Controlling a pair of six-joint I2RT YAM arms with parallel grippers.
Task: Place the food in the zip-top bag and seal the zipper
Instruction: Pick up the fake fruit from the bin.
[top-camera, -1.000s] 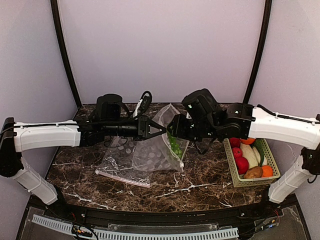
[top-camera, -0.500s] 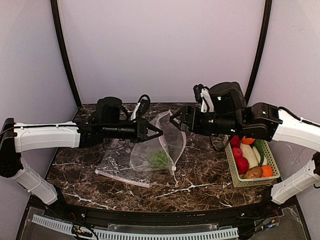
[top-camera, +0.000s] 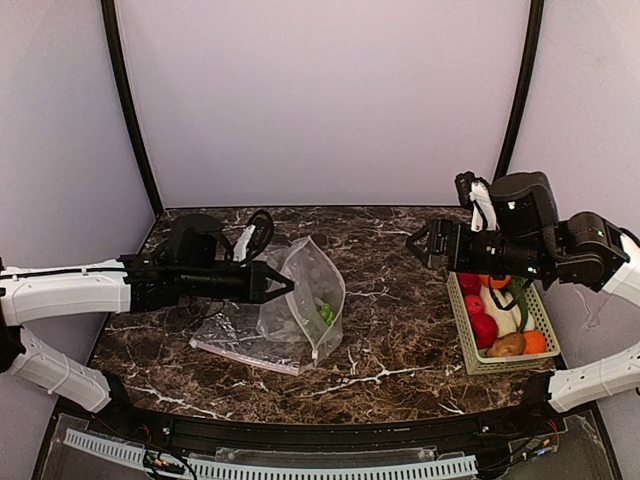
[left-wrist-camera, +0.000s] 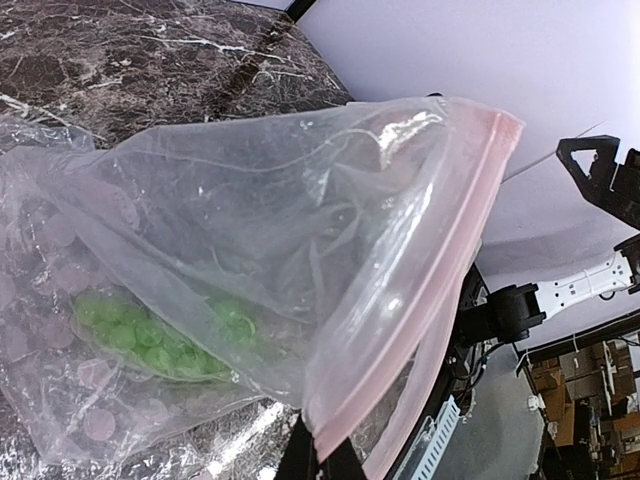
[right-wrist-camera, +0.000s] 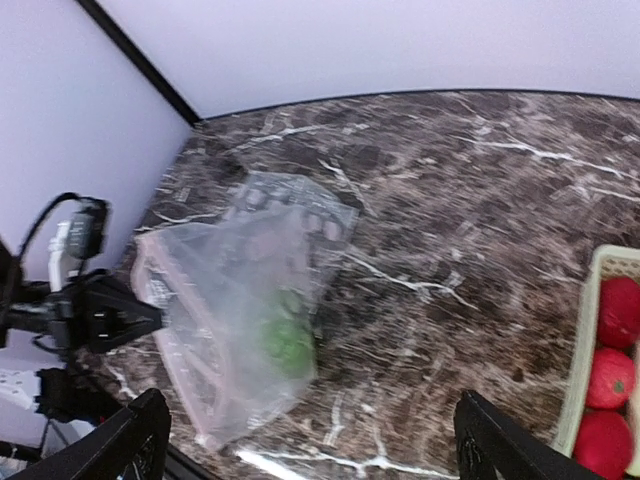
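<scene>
The clear dotted zip-top bag (top-camera: 303, 292) hangs tilted over the left middle of the table, its mouth held up. My left gripper (top-camera: 287, 287) is shut on the pinkish zipper (left-wrist-camera: 440, 270) edge, the black fingertips (left-wrist-camera: 300, 462) pinching the strip from below. Green grapes (top-camera: 326, 313) lie inside the bag (left-wrist-camera: 300, 200), low in its belly (left-wrist-camera: 150, 335). My right gripper (top-camera: 415, 245) hovers open and empty beside the basket. In the right wrist view its wide-spread fingers (right-wrist-camera: 130, 440) frame the bag (right-wrist-camera: 230, 290) and grapes (right-wrist-camera: 287, 345) from a distance. More food fills the basket: red apples (top-camera: 482, 322), an orange (top-camera: 535, 342), a potato (top-camera: 507, 346), a white radish (top-camera: 497, 306).
A pale green slotted basket (top-camera: 462, 335) stands at the table's right edge, and its rim (right-wrist-camera: 590, 340) shows in the right wrist view. A second clear bag (top-camera: 232, 335) lies flat under and in front of the held one. Cables and a black mount sit behind the left arm.
My right gripper has opened wide and drawn back to the right, away from the bag mouth. The grapes now lie in the bag. The left arm has pulled back left, lowering the bag.
</scene>
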